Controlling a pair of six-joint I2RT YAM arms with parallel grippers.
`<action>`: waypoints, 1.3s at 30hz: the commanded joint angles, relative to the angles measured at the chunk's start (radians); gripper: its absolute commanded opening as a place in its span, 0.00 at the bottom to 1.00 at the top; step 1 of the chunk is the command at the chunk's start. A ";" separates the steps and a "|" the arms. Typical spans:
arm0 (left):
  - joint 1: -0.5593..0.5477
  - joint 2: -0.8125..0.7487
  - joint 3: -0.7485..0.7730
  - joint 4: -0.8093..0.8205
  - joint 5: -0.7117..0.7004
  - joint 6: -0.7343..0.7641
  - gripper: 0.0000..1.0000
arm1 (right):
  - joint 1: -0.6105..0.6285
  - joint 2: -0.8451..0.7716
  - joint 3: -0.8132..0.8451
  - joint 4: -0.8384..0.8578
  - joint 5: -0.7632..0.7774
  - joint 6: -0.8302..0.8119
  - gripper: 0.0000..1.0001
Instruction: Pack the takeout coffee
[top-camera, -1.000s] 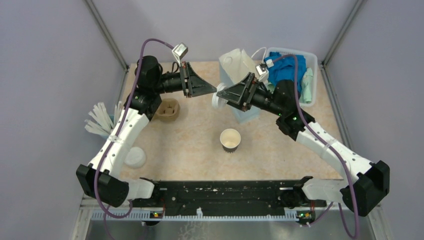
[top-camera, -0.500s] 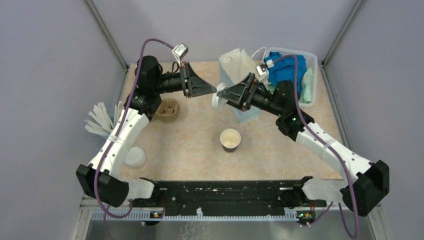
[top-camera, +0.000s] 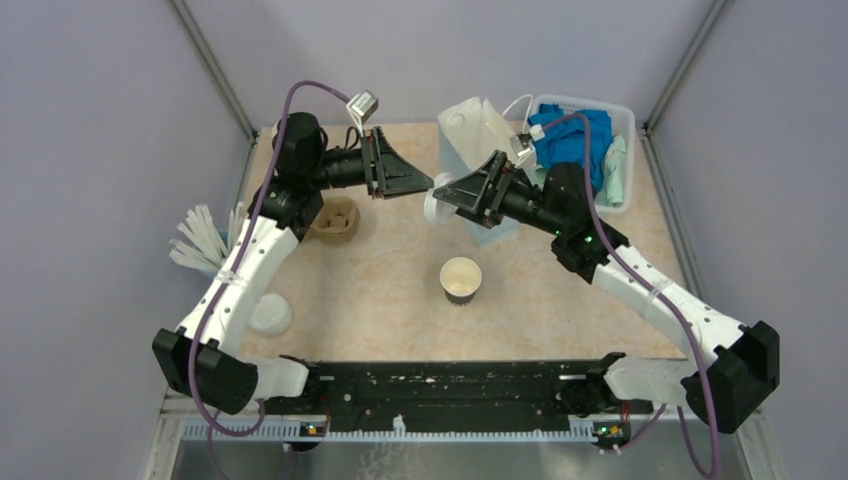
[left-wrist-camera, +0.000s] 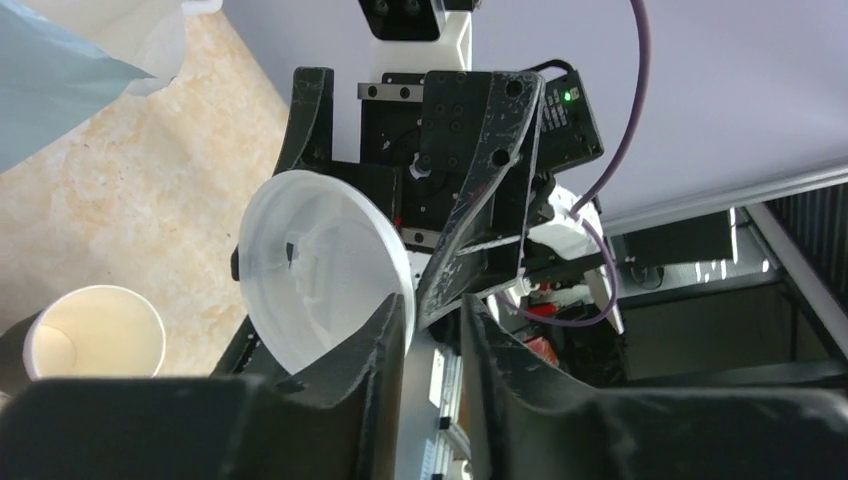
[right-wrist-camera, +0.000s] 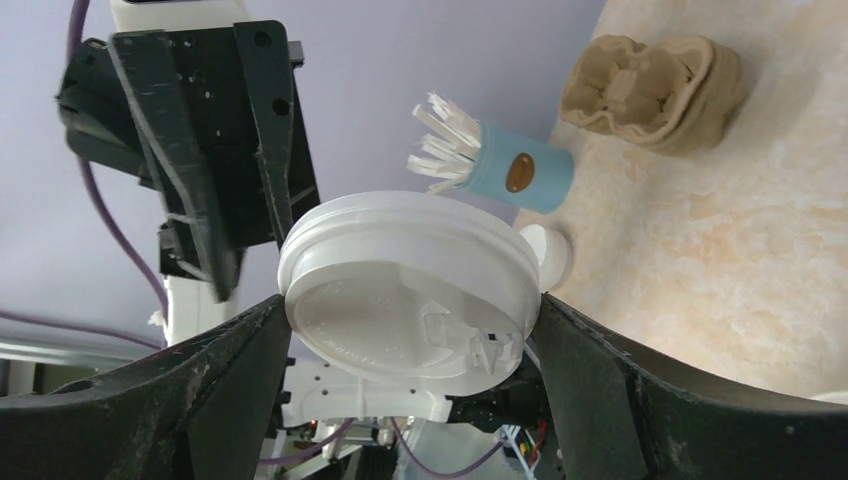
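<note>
The takeout coffee cup (top-camera: 460, 278) stands lidless mid-table, dark brown outside and cream inside; it also shows in the left wrist view (left-wrist-camera: 95, 340). My right gripper (top-camera: 438, 197) is raised above the table behind the cup. It is closing on a round white plastic lid (right-wrist-camera: 405, 280), held by its edges between both fingers (right-wrist-camera: 410, 300). My left gripper (top-camera: 428, 184) points at it tip to tip. Its fingers (left-wrist-camera: 435, 305) stand a narrow gap apart and hold nothing. The lid's rim (left-wrist-camera: 320, 270) lies just beside its left fingertip.
A pale blue paper bag (top-camera: 478, 135) stands at the back behind the grippers. A clear bin (top-camera: 620, 120) with blue cloth is at back right. A brown cup carrier (top-camera: 335, 218), a holder of white stirrers (top-camera: 200, 240) and a loose white lid (top-camera: 270, 313) lie at left.
Both wrists have shifted only slightly, the right gripper a little downward. The lid stays in the right gripper. The cup has not moved.
</note>
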 joint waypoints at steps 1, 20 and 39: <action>0.000 -0.028 0.023 -0.082 0.000 0.069 0.43 | 0.013 -0.038 0.036 -0.098 0.036 -0.059 0.87; 0.014 -0.105 -0.256 -0.513 -0.311 0.428 0.86 | 0.269 0.295 0.465 -1.305 0.426 -0.666 0.86; 0.014 -0.129 -0.346 -0.637 -0.395 0.495 0.86 | 0.263 0.590 0.659 -1.332 0.520 -0.728 0.90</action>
